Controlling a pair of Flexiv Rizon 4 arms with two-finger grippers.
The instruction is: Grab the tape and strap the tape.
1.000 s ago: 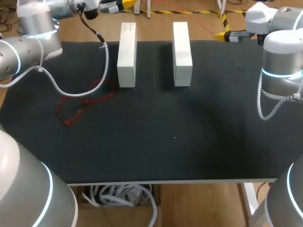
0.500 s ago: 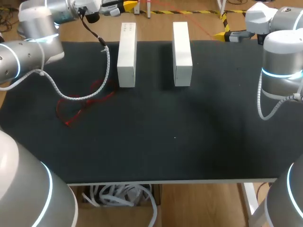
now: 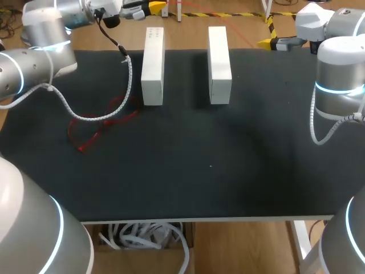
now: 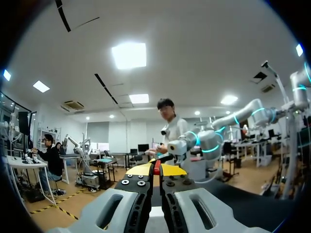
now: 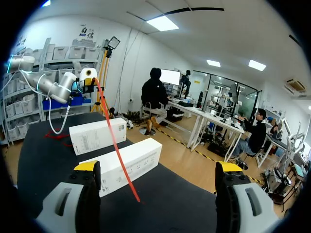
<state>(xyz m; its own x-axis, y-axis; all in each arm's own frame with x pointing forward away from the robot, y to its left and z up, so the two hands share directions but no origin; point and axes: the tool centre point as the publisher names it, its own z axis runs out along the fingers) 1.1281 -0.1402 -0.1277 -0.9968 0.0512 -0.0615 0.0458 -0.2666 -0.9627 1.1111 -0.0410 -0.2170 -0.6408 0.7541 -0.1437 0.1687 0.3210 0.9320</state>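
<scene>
A loose coil of red tape point(image 3: 97, 123) lies on the black mat at the left, also seen as red tape point(image 5: 58, 135) far behind the boxes in the right wrist view. My left gripper point(image 3: 154, 5) is raised past the table's far edge. In its own view the left gripper point(image 4: 156, 170) is shut on a red strip point(image 4: 156, 167) pinched between the yellow tips. From that gripper point(image 5: 89, 74) the red strip point(image 5: 116, 141) slants down toward the mat ahead of my right gripper point(image 5: 158, 167). The right gripper point(image 3: 268, 41) is at the far right, open with nothing between its fingers.
Two long white boxes stand side by side at the back of the mat, the left box point(image 3: 153, 65) and the right box point(image 3: 219, 63). In the right wrist view the right box point(image 5: 129, 165) is nearer and the left box point(image 5: 97, 136) is behind it.
My left arm has shifted slightly and its grey cable has swung a little. The right arm, the boxes and the tape coil have stayed where they were.
</scene>
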